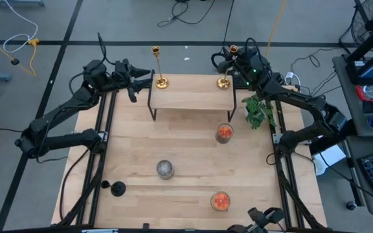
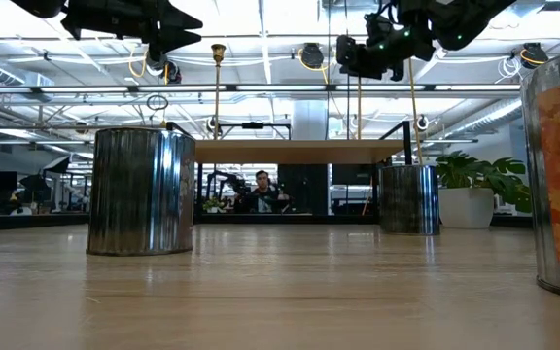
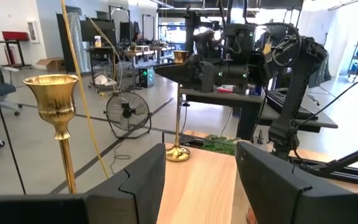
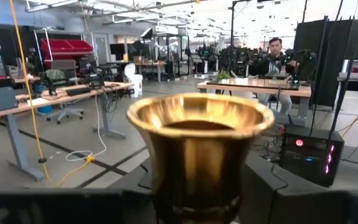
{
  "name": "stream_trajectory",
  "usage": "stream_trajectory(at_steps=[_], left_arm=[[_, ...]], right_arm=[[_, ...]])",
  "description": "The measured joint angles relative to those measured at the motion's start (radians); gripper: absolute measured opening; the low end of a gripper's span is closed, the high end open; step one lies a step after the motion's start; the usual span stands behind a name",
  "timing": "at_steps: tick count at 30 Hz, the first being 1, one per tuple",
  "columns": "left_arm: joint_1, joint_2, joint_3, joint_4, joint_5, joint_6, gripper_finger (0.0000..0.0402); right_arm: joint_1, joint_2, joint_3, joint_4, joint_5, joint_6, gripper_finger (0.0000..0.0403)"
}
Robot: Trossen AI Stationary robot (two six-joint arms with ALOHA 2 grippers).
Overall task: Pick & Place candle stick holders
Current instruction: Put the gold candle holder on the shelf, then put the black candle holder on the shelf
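Two gold candlesticks stand by their round bases on a small wooden shelf at the table's far side, the left one and the right one. My left gripper is open and empty just left of the left candlestick, whose cup shows in the left wrist view. My right gripper is at the right candlestick's top, its fingers apart on either side of the cup. A black holder, a grey cup and two orange cups rest on the table. My right gripper comes level at the right candlestick's cup, with one finger on each side of it. Whether the fingers touch the cup I cannot tell. The candlestick stands upright with its base on the shelf.
A leafy green plant stands at the shelf's right end, under my right arm. The shelf stands on thin black legs. Bare wood lies between the shelf and the cups. A person sits in the room beyond.
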Motion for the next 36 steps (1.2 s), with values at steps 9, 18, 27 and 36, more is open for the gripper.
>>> stream_trajectory(at_steps=[9, 18, 27, 36], left_arm=[[0.0, 0.0, 0.0, 0.0, 0.0, -0.001, 0.0202], [0.0, 0.0, 0.0, 0.0, 0.0, -0.003, 0.0202], [0.0, 0.0, 0.0, 0.0, 0.0, -0.003, 0.0202], [0.0, 0.0, 0.0, -0.003, 0.005, -0.002, 0.0202]], right_arm=[[0.001, -0.001, 0.0, -0.001, 0.0, 0.0, 0.0129], [0.001, -0.001, 0.0, -0.002, 0.0, -0.002, 0.013], [0.001, -0.001, 0.0, -0.005, -0.001, -0.004, 0.0171], [0.006, -0.002, 0.0, -0.061, -0.002, -0.042, 0.0247]])
